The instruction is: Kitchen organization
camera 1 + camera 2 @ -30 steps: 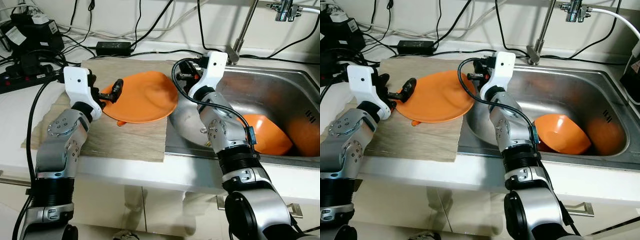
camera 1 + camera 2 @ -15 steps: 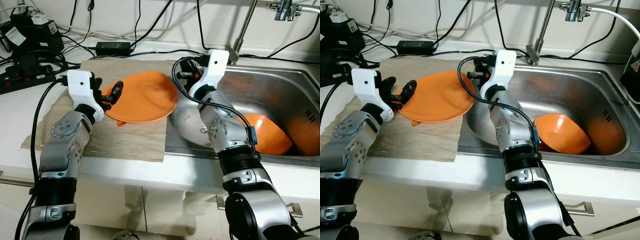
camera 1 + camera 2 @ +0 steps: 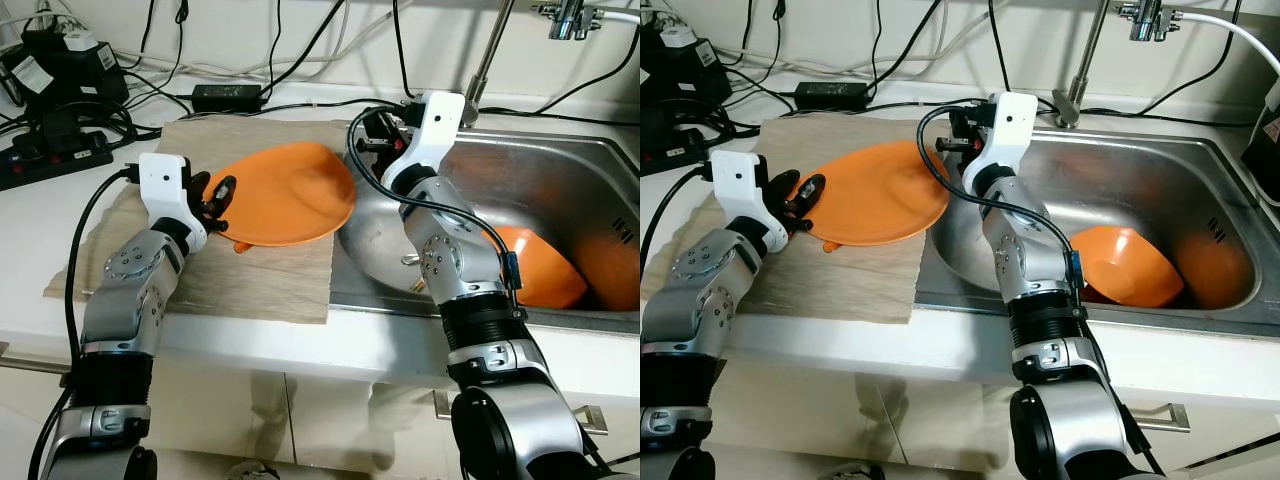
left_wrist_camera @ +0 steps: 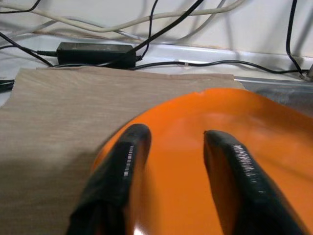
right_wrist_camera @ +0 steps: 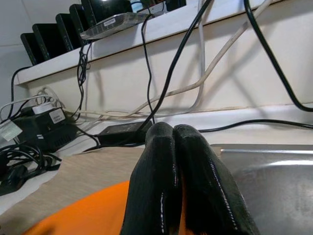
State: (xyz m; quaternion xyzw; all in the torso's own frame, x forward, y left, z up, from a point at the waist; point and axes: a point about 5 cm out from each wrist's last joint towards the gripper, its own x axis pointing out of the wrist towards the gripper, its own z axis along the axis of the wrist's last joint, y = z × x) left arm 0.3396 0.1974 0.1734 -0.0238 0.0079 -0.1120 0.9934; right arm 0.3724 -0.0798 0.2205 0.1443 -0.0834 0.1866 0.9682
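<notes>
Steel sink (image 3: 560,170) on the right of the counter, with an orange bowl (image 3: 535,265) tipped on its side in the basin and its orange reflection (image 3: 608,258) just beyond it in the steel wall. Left of the sink, a tan mat (image 3: 215,215) spreads over the white counter, and the orange plate (image 3: 285,195) lies on it, its right edge reaching over the mat's edge toward the sink rim. Behind, black cables and a power brick (image 3: 228,96) run along the wall.

Left gripper (image 3: 218,192) sits at the plate's left rim, fingers (image 4: 120,166) spread apart above the orange surface, pinching nothing. Right gripper (image 5: 178,181) hovers at the plate's right edge, by the sink's far left corner, its two fingers pressed tight together with nothing between them.
</notes>
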